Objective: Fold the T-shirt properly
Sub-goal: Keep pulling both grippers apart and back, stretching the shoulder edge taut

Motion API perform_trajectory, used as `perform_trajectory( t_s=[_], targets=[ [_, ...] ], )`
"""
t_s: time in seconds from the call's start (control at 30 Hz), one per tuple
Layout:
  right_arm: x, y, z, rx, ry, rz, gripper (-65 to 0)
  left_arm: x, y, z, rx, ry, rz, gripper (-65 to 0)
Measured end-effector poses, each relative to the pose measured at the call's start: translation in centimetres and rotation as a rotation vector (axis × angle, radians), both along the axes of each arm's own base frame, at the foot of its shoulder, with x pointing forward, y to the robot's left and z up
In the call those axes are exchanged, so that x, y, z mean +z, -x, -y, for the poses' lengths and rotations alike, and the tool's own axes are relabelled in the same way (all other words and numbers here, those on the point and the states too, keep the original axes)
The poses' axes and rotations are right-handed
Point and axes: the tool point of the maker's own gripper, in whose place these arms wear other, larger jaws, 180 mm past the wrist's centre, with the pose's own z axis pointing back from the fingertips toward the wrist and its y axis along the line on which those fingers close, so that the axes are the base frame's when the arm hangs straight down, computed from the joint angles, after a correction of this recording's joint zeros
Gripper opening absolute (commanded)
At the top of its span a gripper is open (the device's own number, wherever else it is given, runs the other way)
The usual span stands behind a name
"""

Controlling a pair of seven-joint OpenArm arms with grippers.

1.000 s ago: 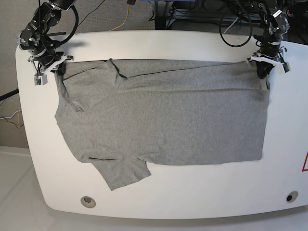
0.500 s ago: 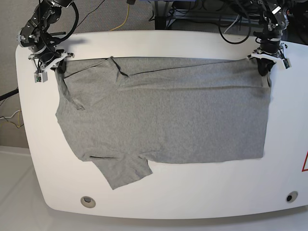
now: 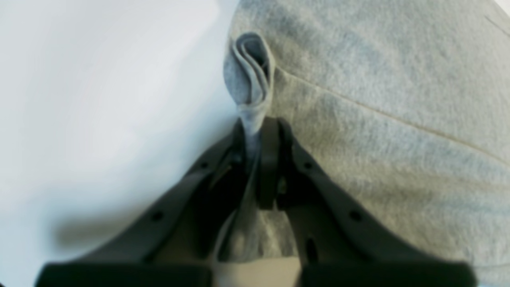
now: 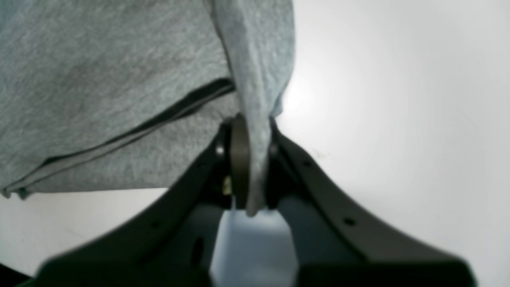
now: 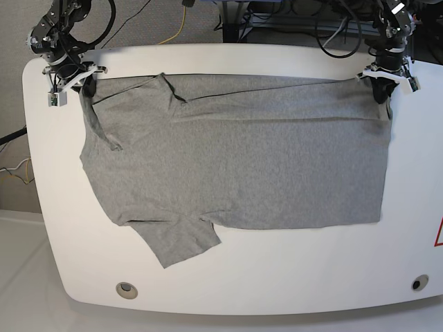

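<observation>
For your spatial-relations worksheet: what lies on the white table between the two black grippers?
In the base view, only the heather-grey cotton T-shirt spans from the right gripper to the left gripper; both pinch its far edge.

Both arms are black, jointed metal with looping black cables. Each tool, left [image 5: 384, 88] and right [image 5: 70, 84], has a white bracket above dark, tapering fingers [image 3: 191, 187] dotted with small screw holes.
</observation>
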Motion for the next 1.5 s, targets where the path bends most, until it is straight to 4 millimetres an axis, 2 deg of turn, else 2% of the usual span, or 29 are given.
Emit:
perform_trajectory(
  t_s=[1.0, 1.5],
  targets=[
    [-0.4, 3.3, 0.2, -0.011, -0.003, 0.005, -65.0, 0.1, 3.1, -0.1, 0.002, -0.033, 0.019, -64.1],
    [-1.0, 3.7, 0.3, -0.038, -0.053, 0.062, -65.0, 0.1, 3.1, -0.1, 0.001, -0.033, 0.019, -64.1]
  ],
)
